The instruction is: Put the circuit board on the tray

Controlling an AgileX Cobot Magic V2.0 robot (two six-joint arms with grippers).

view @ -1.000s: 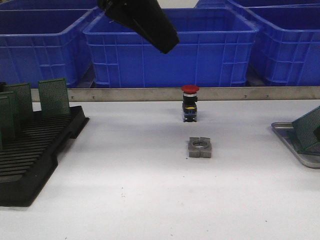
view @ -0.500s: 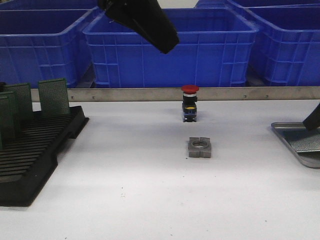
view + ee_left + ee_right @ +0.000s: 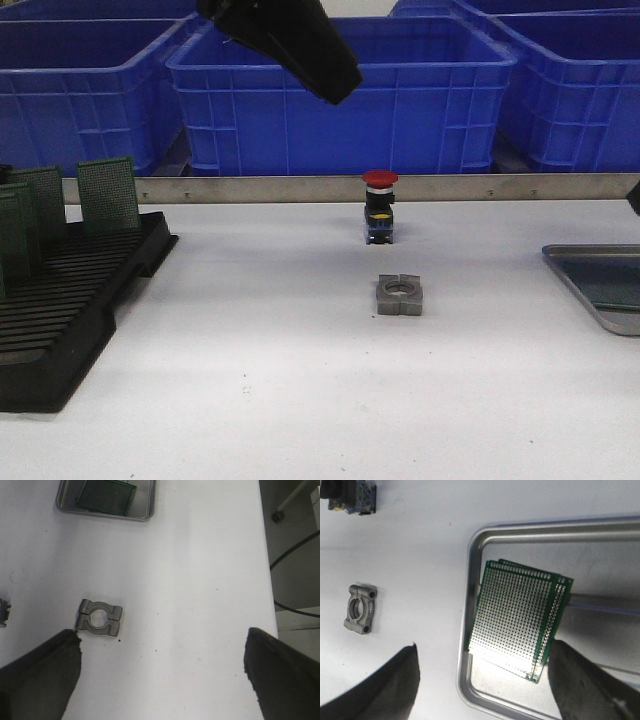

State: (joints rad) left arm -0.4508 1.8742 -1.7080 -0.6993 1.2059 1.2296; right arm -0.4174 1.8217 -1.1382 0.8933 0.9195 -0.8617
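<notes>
The grey metal tray (image 3: 572, 268) lies at the table's right edge. A green circuit board (image 3: 516, 611) lies flat inside the tray (image 3: 470, 575), stacked on another board whose edge shows beside it. My right gripper (image 3: 485, 647) hovers open above the board, its dark fingers (image 3: 590, 680) apart on either side and touching nothing. In the front view only a dark sliver of it shows at the right border. My left gripper (image 3: 162, 635) hangs high over the table's middle, open and empty; from there the tray (image 3: 150, 500) and board (image 3: 106, 496) show far off.
A grey metal clamp block (image 3: 400, 295) sits mid-table, with a red-capped push button (image 3: 380, 205) behind it. A black slotted rack (image 3: 70, 300) holding upright green boards (image 3: 107, 192) stands at the left. Big blue bins (image 3: 340, 95) line the back behind a metal rail.
The board was held tilted over the tray a second ago. It now lies flat in the tray, released, and the right gripper has pulled up and away to the right.
</notes>
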